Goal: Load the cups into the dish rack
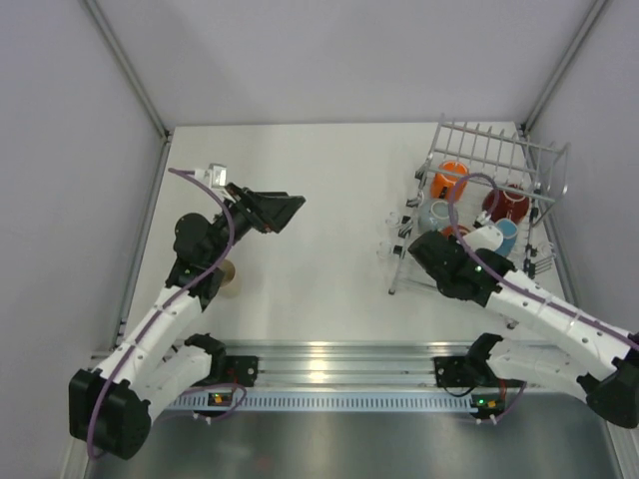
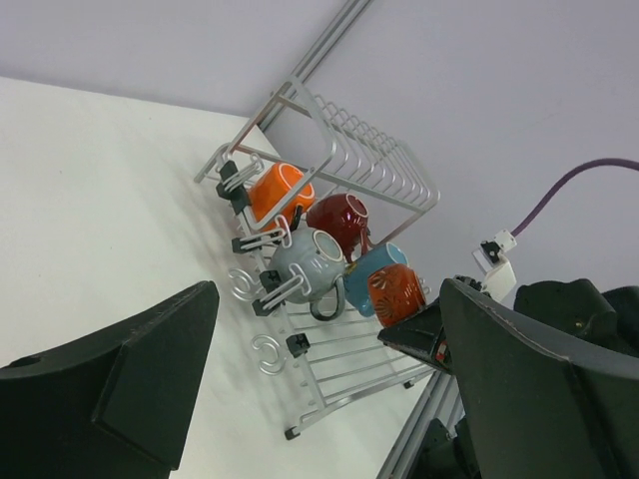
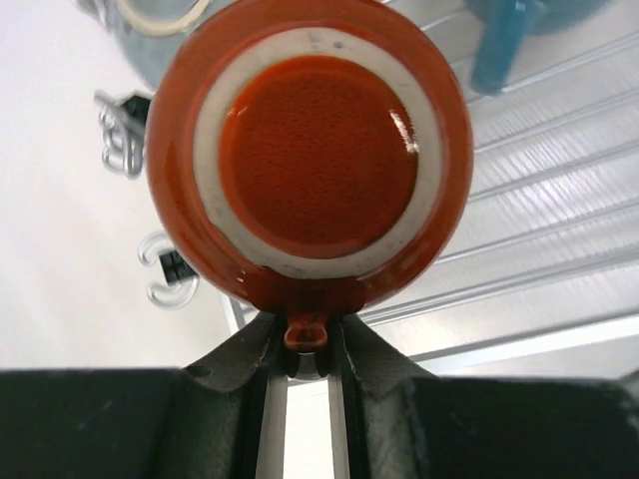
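The dish rack (image 1: pixel 494 150) stands at the back right and also shows in the left wrist view (image 2: pixel 339 359). In it are a bright orange cup (image 2: pixel 280 192), a dark red cup (image 2: pixel 337 218), a grey cup (image 2: pixel 308 267) and a light blue cup (image 2: pixel 371 267). My right gripper (image 3: pixel 307 344) is shut on the handle of the squat orange-red cup (image 3: pixel 315 150), held base towards the camera over the rack's grid, next to the grey and blue cups (image 2: pixel 396 294). My left gripper (image 1: pixel 272 210) is open and empty above the table's middle left, far from the rack.
A small tan cup-like thing (image 1: pixel 229 277) sits on the table, partly hidden under my left arm. Wire hooks (image 2: pixel 268 354) stick out from the rack's near-left side. Grey walls close in the table on three sides.
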### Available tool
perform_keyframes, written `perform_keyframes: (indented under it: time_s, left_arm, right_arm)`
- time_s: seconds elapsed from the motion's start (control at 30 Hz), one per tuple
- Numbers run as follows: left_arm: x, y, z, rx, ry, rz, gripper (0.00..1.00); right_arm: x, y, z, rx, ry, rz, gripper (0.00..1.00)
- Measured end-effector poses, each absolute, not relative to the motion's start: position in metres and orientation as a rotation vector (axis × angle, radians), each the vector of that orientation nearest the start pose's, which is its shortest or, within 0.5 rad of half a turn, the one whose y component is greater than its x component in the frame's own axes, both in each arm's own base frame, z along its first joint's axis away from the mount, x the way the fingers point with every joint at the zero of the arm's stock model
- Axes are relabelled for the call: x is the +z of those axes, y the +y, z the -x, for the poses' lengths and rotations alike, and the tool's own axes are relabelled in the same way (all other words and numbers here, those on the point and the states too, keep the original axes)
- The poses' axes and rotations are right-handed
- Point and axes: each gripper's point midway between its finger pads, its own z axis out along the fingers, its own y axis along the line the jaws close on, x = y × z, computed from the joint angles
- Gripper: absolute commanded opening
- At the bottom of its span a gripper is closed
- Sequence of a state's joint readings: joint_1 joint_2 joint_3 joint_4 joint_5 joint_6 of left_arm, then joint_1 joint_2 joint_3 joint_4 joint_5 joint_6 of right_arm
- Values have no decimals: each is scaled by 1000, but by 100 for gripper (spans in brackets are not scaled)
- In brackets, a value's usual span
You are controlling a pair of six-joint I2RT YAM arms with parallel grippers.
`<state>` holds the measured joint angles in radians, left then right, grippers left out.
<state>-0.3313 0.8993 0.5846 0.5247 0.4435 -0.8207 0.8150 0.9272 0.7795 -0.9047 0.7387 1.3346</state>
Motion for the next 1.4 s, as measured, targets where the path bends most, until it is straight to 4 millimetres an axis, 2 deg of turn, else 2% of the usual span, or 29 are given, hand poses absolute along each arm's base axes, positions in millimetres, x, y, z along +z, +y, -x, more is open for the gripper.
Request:
perform_keyframes:
  time_s: [0.17, 0.27, 0.4, 0.6, 0.73, 1.03, 1.4]
  left_arm:
    - [329, -198, -269, -1221, 1468, -47, 98]
    - [332, -197, -266, -1217, 1458, -53, 98]
    - [328, -194, -264, -1198, 1478, -50, 98]
    - [325, -190, -262, -1165, 1491, -44, 98]
    - [322, -189, -263, -1161, 1503, -35, 98]
    - [322, -188, -265, -1151, 1502, -27, 98]
    - [319, -188, -267, -1141, 1508, -24, 98]
  right_arm:
    - [155, 99, -222, -22, 2053, -1111, 0]
    - [146, 106, -227, -57, 2032, -1217, 0]
    - [133, 110, -221, -57, 2035, -1311, 0]
    - [127, 106, -213, -134, 2056, -1345, 0]
    - [116, 111, -211, -186, 2089, -1351, 0]
    - [100, 119, -205, -190, 2142, -1386, 0]
    - [91, 127, -212, -152, 2130, -1405, 0]
